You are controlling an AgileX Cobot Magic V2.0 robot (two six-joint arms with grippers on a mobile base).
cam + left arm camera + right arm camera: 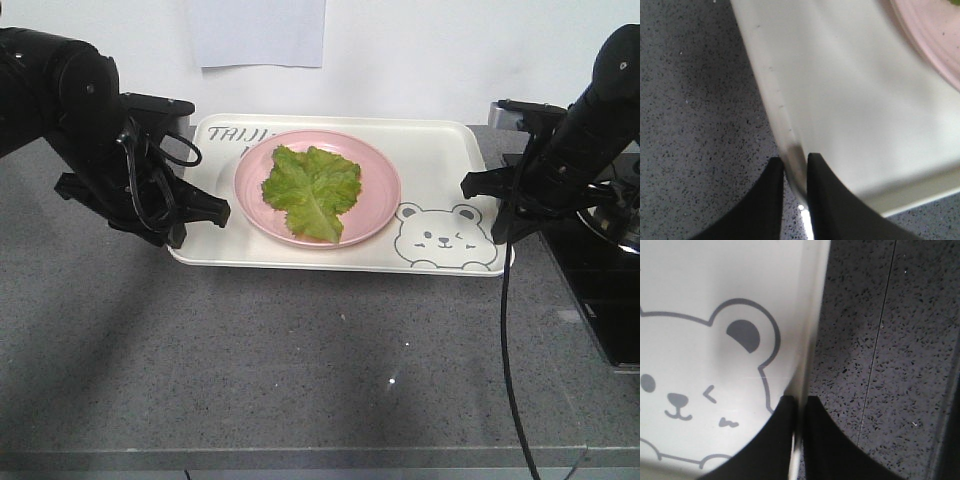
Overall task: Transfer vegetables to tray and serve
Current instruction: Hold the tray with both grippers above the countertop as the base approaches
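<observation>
1. The tray (440, 170) is gripped at both short ends: the left gripper (795, 170) is narrowed onto the rim at its end, and the right gripper (799, 407) is pinched on the rim just beside the bear drawing (695, 390). One finger of each is seen inside the rim and one outside.
2. The lettuce leaf (312, 190) is seen lying on the pink plate (375, 215), which rests on the tray between the two grippers.
3. Only thin rim edges are held, so a slip could be caused by uneven lifting; the tray would tilt and the plate and leaf could slide off.
4. A black appliance (600, 290) stands close outside the right gripper, and a cable (505, 330) hangs below it; either could be struck or snagged.
</observation>
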